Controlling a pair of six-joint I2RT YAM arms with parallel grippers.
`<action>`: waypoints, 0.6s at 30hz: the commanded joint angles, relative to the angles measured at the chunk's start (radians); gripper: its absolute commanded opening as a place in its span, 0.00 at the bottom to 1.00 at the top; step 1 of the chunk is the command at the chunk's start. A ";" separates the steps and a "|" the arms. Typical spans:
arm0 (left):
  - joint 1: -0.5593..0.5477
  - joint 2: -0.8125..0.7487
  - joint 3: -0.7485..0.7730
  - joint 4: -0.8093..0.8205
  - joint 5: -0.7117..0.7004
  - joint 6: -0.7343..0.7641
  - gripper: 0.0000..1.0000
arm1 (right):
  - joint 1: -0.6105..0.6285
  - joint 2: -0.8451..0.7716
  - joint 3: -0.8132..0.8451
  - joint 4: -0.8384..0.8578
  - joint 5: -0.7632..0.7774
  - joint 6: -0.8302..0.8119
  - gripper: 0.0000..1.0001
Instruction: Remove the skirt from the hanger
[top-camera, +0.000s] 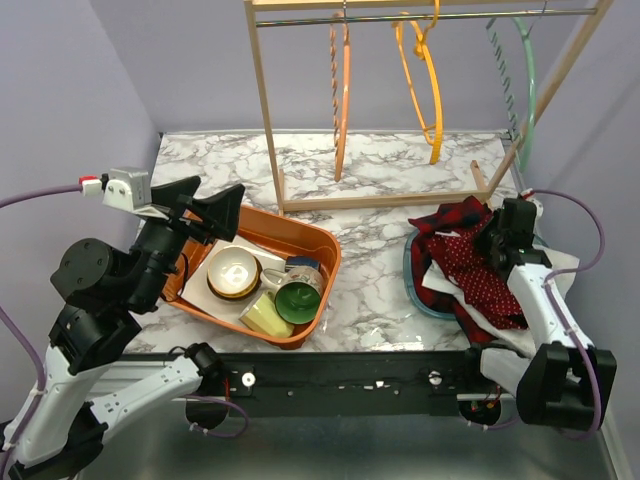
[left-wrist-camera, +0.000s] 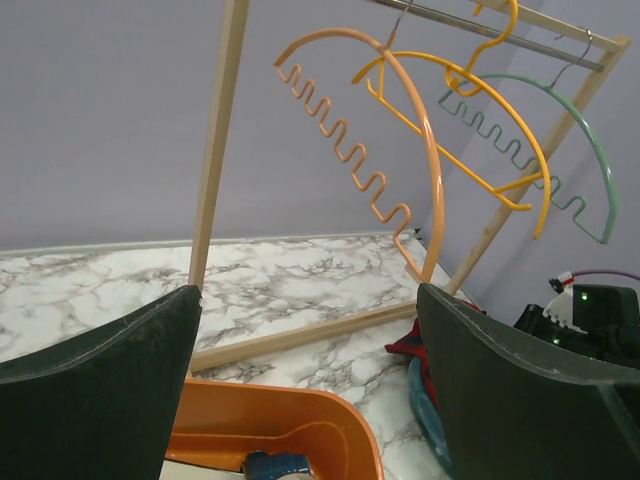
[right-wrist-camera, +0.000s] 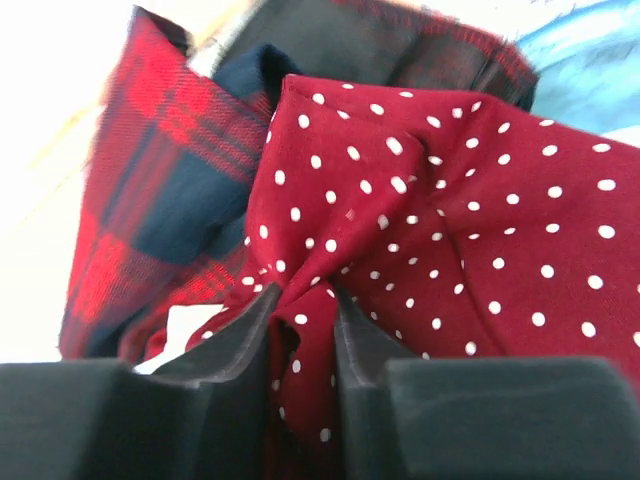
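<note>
Three hangers (top-camera: 346, 100) (top-camera: 438, 110) (top-camera: 530, 90) are hanging beyond the left gripper (top-camera: 207, 198). One bin (top-camera: 290, 223) is sitting below it, holding several dishes (top-camera: 233, 270) (top-camera: 297, 302) (top-camera: 262, 318) (top-camera: 303, 266). Two red garments are bunching at the right gripper (right-wrist-camera: 305, 300): one dotted skirt (right-wrist-camera: 450, 200), one plaid piece (right-wrist-camera: 150, 180).

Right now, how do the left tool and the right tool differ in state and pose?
The left tool is open, its fingers spread wide with nothing between them; the right tool is shut on the red polka-dot cloth. The left tool sits over the far left end of the orange bin, facing the wooden rack; the right tool is down in the clothes pile at the table's right side. Both have black two-finger jaws.
</note>
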 joint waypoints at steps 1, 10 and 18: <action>0.004 -0.020 -0.005 0.047 -0.024 0.004 0.99 | -0.006 -0.093 -0.001 0.032 -0.022 -0.070 0.15; 0.004 -0.041 -0.020 0.042 -0.033 0.008 0.99 | -0.005 -0.228 0.099 -0.273 0.143 0.056 0.01; 0.004 -0.040 -0.038 0.059 -0.038 0.011 0.99 | -0.006 -0.165 -0.101 -0.070 0.041 0.070 0.14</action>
